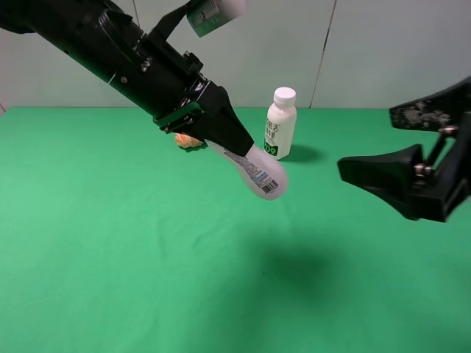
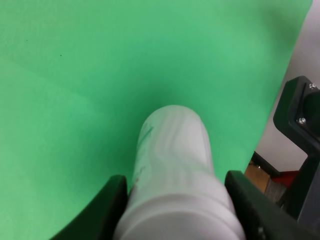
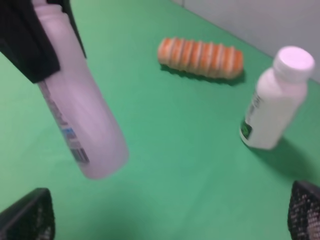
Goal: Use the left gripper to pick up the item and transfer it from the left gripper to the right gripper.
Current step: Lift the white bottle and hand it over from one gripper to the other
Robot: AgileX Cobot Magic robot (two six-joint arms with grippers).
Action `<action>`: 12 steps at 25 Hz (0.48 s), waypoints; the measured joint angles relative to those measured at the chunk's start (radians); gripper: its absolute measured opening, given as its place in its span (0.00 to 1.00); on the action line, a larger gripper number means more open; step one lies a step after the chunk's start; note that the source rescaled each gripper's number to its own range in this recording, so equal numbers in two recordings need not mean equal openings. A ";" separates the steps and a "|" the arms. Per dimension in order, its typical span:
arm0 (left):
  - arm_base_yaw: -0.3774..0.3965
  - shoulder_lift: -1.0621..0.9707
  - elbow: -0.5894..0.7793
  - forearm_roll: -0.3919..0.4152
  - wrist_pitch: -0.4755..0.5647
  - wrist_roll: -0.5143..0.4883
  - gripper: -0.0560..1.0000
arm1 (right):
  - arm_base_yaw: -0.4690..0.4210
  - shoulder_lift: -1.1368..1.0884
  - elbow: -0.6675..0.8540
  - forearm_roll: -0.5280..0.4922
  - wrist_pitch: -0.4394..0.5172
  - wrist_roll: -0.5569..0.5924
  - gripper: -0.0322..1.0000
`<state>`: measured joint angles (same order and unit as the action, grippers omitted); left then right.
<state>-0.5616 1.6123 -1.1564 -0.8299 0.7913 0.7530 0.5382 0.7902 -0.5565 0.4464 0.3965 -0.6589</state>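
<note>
L gripper [image 1: 239, 143] is up in the air over the green cloth [image 1: 110, 257], fingers clamped tight on the item [image 1: 261, 176] at its upper end, so the cap's hidden betw. the black wedges. Bottle hangs tilted, rounded white base pointing down & toward the R side, grey-printed label strip facing out; it's clear of the cloth, w/ a soft shadow on the cloth under it. From the left wrist cam you just see the white body sticking out betw. the two fingers [image 2: 102, 215], one each side, both pressed on it. R gripper [image 1: 368, 141] sits over at the R edge, about level w/ the bottle, fingers spread wide w/ nothing in them, open side facing the bottle but well apart from it, no contact. In the right wrist cam only its two fingertips [image 3: 27, 215] poke in at the corners, far apart, bottle base hanging ahead of them. Behind the action, near the back wall [image 1: 368, 51]: taller white-capped bottle [image 1: 280, 123] w/ green label, standing upright on the cloth, & the orange ridged roll [image 1: 189, 140] lying on its side, mostly hidden behind the L gripper in the high view. Roll & tall bottle are near each other, not touching.
</note>
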 joint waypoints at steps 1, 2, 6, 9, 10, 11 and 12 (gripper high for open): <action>0.000 0.000 0.000 -0.001 -0.001 0.000 0.05 | 0.022 0.018 0.000 0.000 -0.020 -0.006 1.00; 0.000 0.000 0.000 -0.005 -0.001 0.001 0.05 | 0.041 0.040 0.000 0.000 -0.040 -0.010 1.00; 0.000 0.000 0.000 -0.043 -0.012 0.005 0.05 | 0.130 0.115 0.000 0.000 -0.114 -0.028 1.00; 0.000 0.000 0.000 -0.068 -0.024 0.012 0.05 | 0.179 0.161 -0.004 -0.001 -0.175 -0.032 1.00; 0.000 0.000 0.000 -0.069 -0.024 0.013 0.05 | 0.193 0.177 -0.009 -0.001 -0.189 -0.034 1.00; 0.000 0.000 0.000 -0.069 -0.024 0.014 0.05 | 0.204 0.193 -0.016 -0.002 -0.200 -0.037 1.00; 0.000 0.000 0.000 -0.069 -0.024 0.015 0.05 | 0.212 0.208 -0.028 -0.005 -0.207 -0.038 1.00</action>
<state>-0.5616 1.6123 -1.1564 -0.8990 0.7678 0.7681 0.7506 0.9979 -0.5845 0.4417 0.1897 -0.6971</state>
